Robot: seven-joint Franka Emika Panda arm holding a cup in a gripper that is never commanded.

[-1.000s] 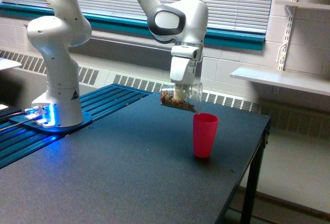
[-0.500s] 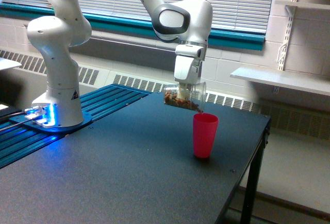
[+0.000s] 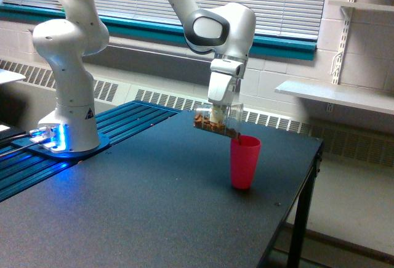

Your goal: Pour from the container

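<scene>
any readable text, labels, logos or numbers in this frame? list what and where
No readable text anywhere.
Arm base: a small dark triangular sticker, too small and blurred to read.
Clear cup in the hand: no print visible.
Pink cup: plain, no print.
Table: no markings.

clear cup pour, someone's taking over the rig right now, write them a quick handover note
Hand: shut on the clear cup, held tipped on its side above the table.
Clear cup: brown bits visible inside, its mouth at the rim of the pink cup.
Pink cup: upright on the table, near the edge at the exterior view's right.
Done: cup brought over and tilted; bits sit at the lip.
Left: finish emptying; much of the brown material remains in the clear cup.
</scene>
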